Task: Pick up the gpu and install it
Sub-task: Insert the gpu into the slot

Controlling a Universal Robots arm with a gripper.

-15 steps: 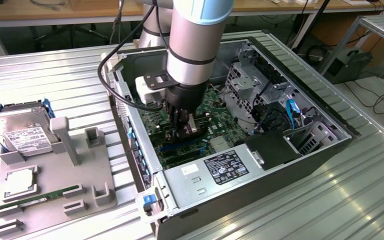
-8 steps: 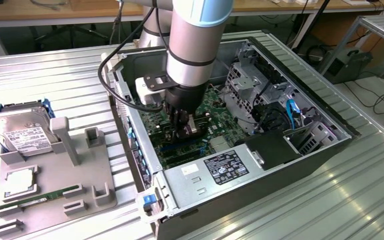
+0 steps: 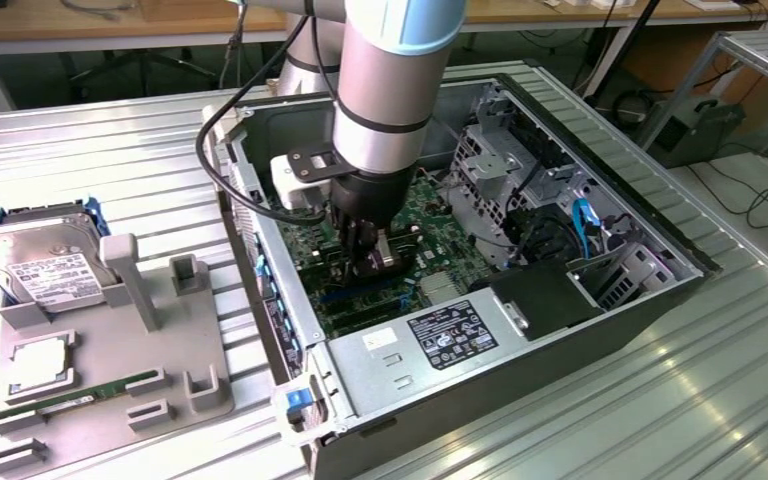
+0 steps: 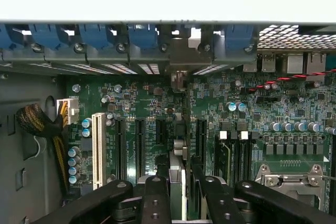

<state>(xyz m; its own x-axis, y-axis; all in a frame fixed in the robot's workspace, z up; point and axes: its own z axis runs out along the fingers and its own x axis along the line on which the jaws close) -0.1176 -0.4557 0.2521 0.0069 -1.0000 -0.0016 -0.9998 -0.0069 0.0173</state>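
Observation:
In the wrist view the gpu [image 4: 177,153] appears edge-on as a thin upright card between my two black fingers [image 4: 155,198]. Its metal bracket end [image 4: 178,80] reaches toward the case's rear slot openings. My gripper [image 4: 181,184] is shut on the gpu, over the green motherboard [image 4: 252,124] and in line with the black expansion slots [image 4: 140,148]. Whether the card's edge sits in a slot I cannot tell. From the exterior view my gripper [image 3: 368,262] is low inside the open computer case [image 3: 624,300], above the motherboard [image 3: 427,212].
Along the case front is a power supply [image 3: 444,335], with a drive cage [image 3: 491,170] at the exterior view's right. A cable bundle [image 4: 39,124] lies beside a white slot [image 4: 97,150]. A grey holder [image 3: 157,330] outside the case carries a hard drive [image 3: 44,265] and a memory stick [image 3: 84,392].

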